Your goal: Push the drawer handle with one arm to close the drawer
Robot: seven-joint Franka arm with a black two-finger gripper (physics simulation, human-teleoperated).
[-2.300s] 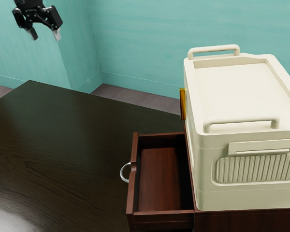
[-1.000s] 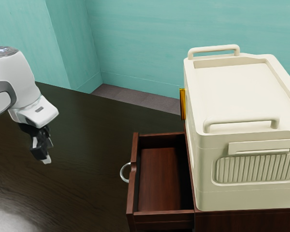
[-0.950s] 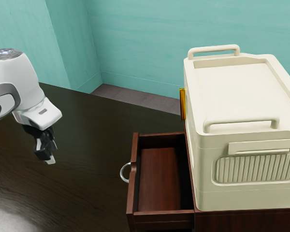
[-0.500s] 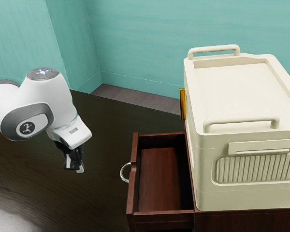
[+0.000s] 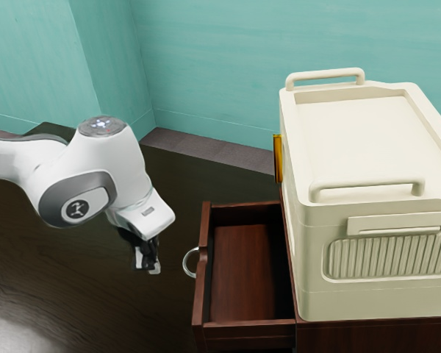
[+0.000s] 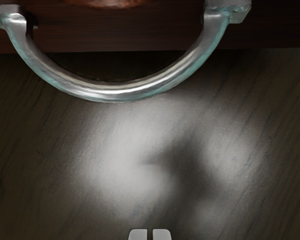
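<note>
The gripper (image 5: 153,270) hangs fingers-down over the table, a short gap to the exterior view's left of the silver drawer handle (image 5: 186,263), apart from it. In the wrist view the two fingertips of the gripper (image 6: 150,235) are together, with nothing held. The dark red-brown drawer (image 5: 242,272) stands pulled out from its cabinet, and its inside is bare. The curved metal handle (image 6: 121,93) bows out from the drawer front (image 6: 115,40) in the wrist view.
A large cream box (image 5: 375,147) with two top handles stands on the cabinet (image 5: 375,337). A yellow-gold piece (image 5: 278,158) shows beside the box. The dark wooden table (image 5: 73,294) stretches under the arm.
From the exterior view's upper left, my arm has come down and across toward its right, nearer the handle. The fingers, apart at first, are now together. The drawer has not moved.
</note>
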